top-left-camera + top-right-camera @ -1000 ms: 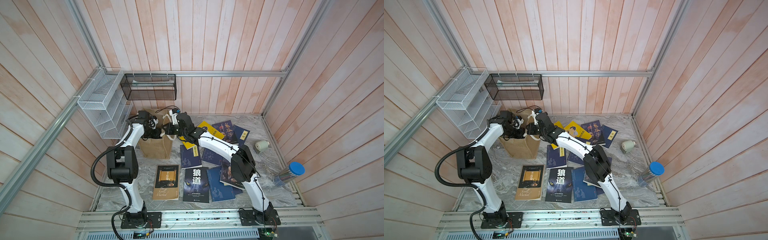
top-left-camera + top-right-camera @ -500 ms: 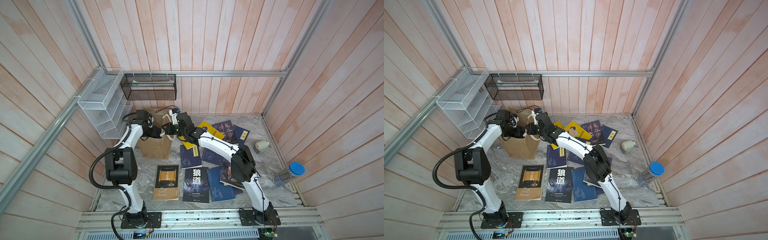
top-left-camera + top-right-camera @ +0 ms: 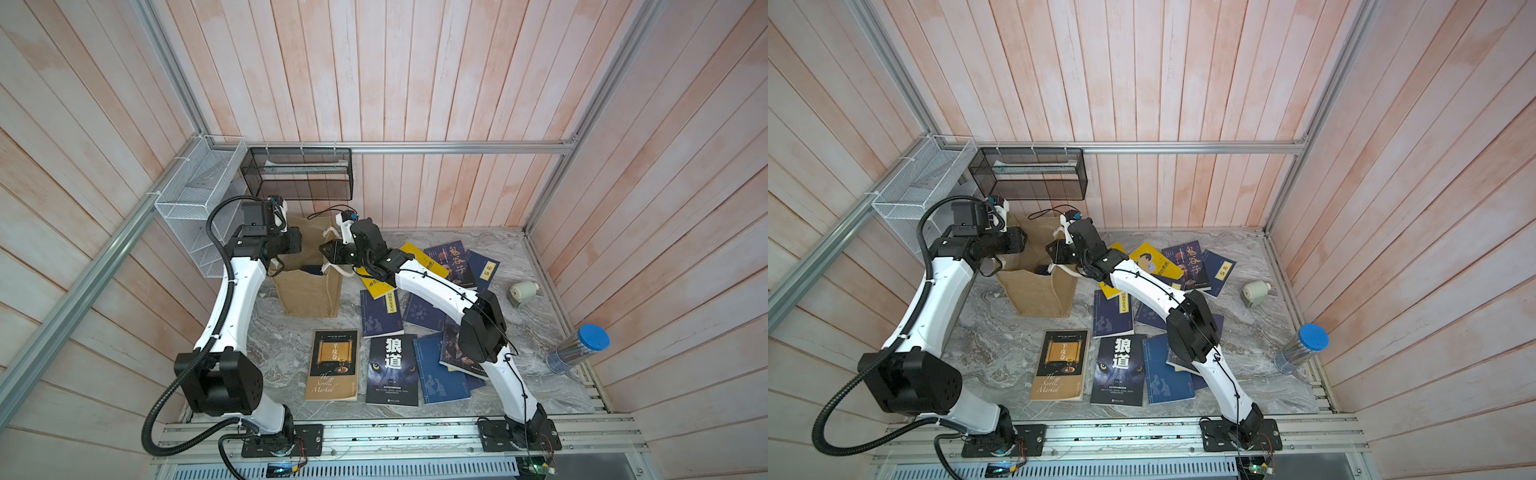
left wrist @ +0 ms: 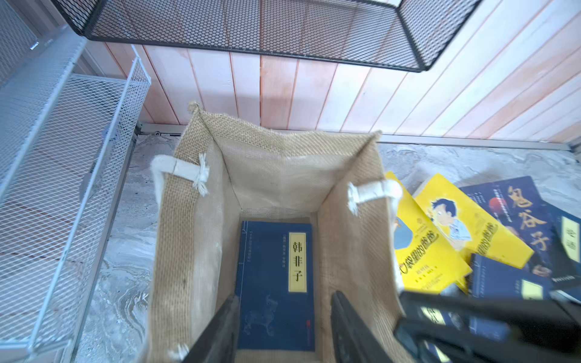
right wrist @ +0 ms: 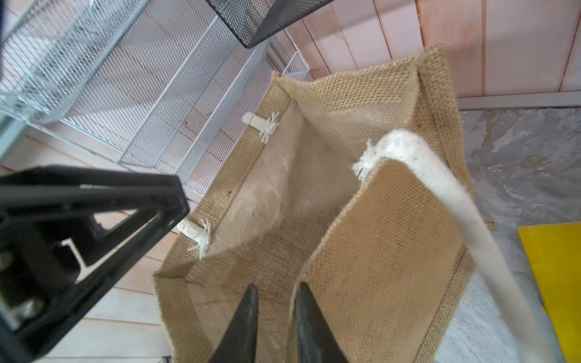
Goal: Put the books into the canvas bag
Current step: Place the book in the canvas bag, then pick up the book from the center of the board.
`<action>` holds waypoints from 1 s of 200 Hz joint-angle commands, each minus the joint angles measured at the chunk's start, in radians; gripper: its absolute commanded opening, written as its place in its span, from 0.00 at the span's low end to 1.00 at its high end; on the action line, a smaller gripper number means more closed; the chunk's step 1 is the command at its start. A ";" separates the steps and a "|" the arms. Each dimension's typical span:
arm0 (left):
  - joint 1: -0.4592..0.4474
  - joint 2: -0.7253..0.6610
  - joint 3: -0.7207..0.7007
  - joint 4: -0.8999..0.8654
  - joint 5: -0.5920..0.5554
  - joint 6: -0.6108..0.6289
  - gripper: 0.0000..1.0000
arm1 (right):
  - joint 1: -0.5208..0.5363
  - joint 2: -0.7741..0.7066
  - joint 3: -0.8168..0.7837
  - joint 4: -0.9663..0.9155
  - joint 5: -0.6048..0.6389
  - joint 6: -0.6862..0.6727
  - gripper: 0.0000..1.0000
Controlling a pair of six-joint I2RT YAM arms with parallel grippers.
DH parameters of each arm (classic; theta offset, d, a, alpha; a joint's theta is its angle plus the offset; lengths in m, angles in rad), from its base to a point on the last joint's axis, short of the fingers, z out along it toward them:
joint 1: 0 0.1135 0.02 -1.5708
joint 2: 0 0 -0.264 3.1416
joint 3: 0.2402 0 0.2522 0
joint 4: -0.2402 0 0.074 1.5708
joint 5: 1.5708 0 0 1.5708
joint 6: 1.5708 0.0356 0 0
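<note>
the canvas bag (image 3: 309, 295), coarse tan weave with white rope handles (image 5: 440, 195), stands open left of centre in both top views. inside lies a navy book (image 4: 276, 283) labelled "韩非子". on the table (image 3: 286, 357) to the right, more books (image 3: 382, 313): a wolf-eye cover (image 3: 392, 370) reads "狼道", a tan cover (image 3: 333, 365) "the scroll marked". the left gripper (image 4: 286, 294) is spread and empty over the bag's mouth. the right gripper (image 5: 276, 285) is slightly parted, pinching nothing.

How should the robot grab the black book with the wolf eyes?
Probably by the short edge of the wolf-eye book nearest the robot's bases, coming from that side. It lies flat on the marble table, so a finger must slip under an edge. The tan book and a navy book crowd its long sides; that near edge looks free.
</note>
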 commanded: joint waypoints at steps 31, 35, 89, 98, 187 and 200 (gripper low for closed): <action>0.017 -0.202 -0.174 -0.009 0.116 -0.089 0.51 | 0.008 -0.099 -0.025 -0.061 0.019 -0.005 0.43; 0.017 -0.219 -0.188 -0.009 0.122 -0.096 0.51 | 0.008 -0.109 -0.036 -0.060 0.021 -0.005 0.43; 0.020 -0.430 -0.406 -0.048 0.187 -0.175 0.51 | 0.020 -0.316 -0.307 0.004 0.091 0.004 0.45; 0.020 -0.482 -0.461 -0.042 0.197 -0.198 0.51 | 0.021 -0.360 -0.369 0.020 0.104 0.015 0.45; 0.017 -0.725 -0.997 0.205 0.413 -0.575 0.50 | 0.100 -0.625 -0.960 0.156 0.172 0.224 0.46; 0.016 -0.733 -1.060 0.259 0.409 -0.620 0.50 | 0.136 -0.603 -1.004 0.197 0.153 0.268 0.46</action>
